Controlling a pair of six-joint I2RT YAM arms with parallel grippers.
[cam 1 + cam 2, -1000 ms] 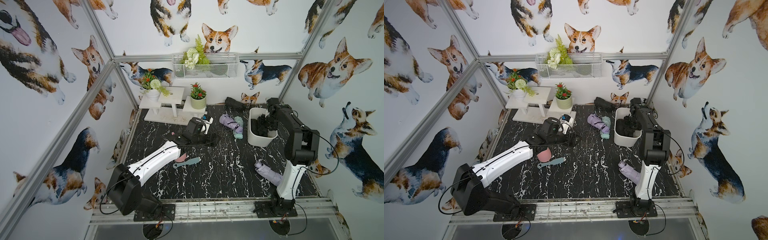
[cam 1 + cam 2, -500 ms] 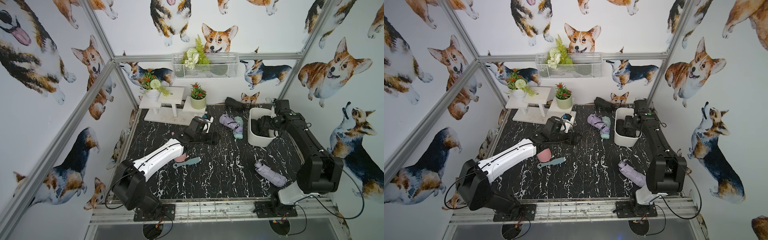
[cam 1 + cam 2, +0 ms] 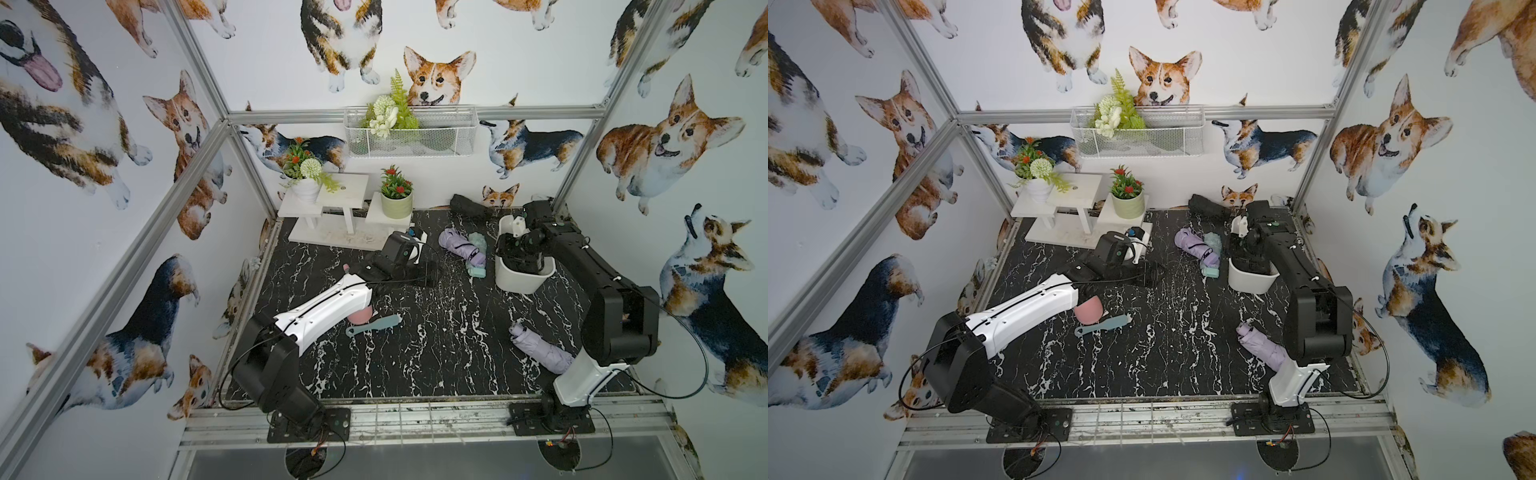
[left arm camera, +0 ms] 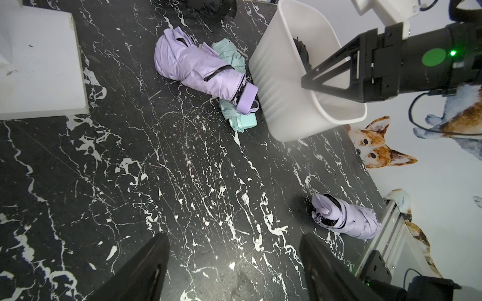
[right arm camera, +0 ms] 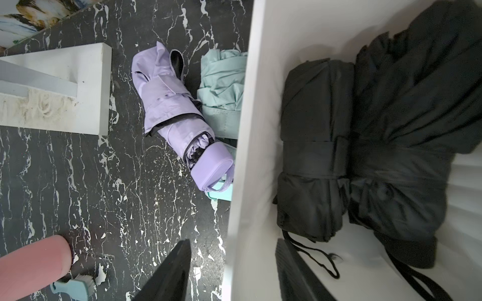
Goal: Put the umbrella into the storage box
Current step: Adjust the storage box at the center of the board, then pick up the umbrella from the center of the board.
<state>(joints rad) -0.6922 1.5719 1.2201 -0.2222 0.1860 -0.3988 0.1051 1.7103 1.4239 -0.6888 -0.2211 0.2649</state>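
Note:
The storage box [image 3: 521,279] [image 3: 1250,280] [image 4: 281,86] is a white tub at the back right, with two folded black umbrellas [image 5: 313,143] [image 5: 407,125] lying inside. My right gripper [image 5: 233,243] [image 3: 515,249] hangs over the box. Its jaws are apart and straddle the box's left wall [image 5: 247,156], one finger inside and one outside, holding nothing. A lilac umbrella [image 3: 459,245] [image 4: 198,70] rests on a mint umbrella [image 3: 478,253] against the box's left side. My left gripper [image 4: 234,263] [image 3: 428,272] is open and empty above bare tabletop left of them.
Another lilac umbrella [image 3: 540,349] [image 4: 347,219] lies front right by the right arm's base. A black umbrella [image 3: 469,205] leans at the back wall. A pink cup [image 3: 359,316] and a teal brush [image 3: 372,326] sit under my left arm. White plant stands [image 3: 328,199] fill the back left.
My right arm's elbow has swung down toward the front right while its gripper stayed at the box, and its jaws have narrowed. The left arm has hardly moved.

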